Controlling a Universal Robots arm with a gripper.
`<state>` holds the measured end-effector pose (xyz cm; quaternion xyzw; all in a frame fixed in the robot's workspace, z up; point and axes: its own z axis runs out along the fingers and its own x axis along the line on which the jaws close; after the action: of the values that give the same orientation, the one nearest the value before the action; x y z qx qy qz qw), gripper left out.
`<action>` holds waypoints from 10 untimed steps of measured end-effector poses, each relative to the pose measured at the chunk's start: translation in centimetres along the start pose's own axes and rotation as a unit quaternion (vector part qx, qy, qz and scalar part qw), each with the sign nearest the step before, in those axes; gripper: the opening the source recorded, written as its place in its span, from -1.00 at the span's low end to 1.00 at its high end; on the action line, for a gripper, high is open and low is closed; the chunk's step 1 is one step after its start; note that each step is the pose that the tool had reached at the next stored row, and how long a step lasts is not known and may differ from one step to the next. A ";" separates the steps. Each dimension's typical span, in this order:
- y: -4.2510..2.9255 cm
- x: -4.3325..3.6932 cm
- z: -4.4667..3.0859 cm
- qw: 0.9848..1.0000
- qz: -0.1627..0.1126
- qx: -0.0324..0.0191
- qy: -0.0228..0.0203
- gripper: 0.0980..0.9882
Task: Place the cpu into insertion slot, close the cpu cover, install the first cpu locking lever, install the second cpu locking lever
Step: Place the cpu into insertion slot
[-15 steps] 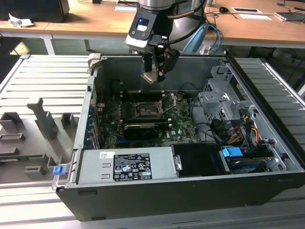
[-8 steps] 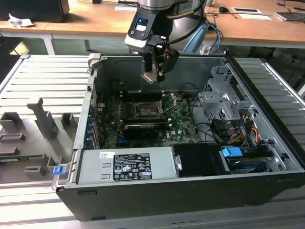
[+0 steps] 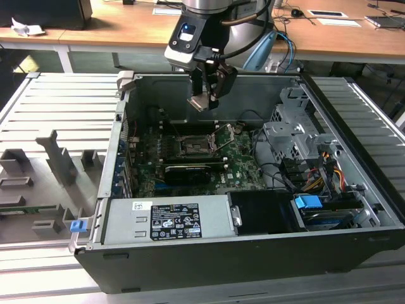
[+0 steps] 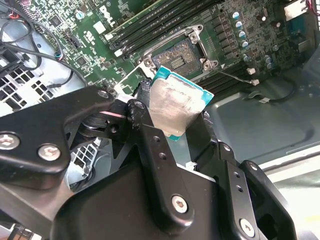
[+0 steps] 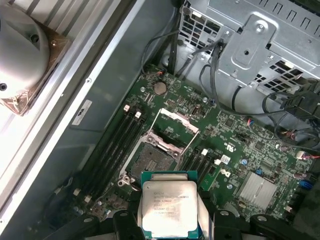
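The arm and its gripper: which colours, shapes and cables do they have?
The arm is a silver-grey tube with a pale blue joint cap. A dark block with a blue light sits at the wrist. The gripper has black jaws on black links with silver screws. A blue cable runs beside the arm.

Second wrist view: cpu (image 4: 177,100) near end hidden behind gripper (image 4: 172,127). First wrist view: cpu (image 5: 169,207) cut off by picture edge. Exterior view: insertion slot (image 3: 192,147) interior too small to tell.
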<state>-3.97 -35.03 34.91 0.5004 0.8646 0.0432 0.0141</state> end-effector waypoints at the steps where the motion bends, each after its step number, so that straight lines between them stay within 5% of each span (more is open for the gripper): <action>1: 0.00 0.00 0.00 1.000 0.001 0.000 0.000 -0.03; 10: 0.00 0.00 0.02 1.000 0.014 0.000 -0.001 -0.03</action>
<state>-3.97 -35.03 34.89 0.5127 0.8574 0.0430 0.0147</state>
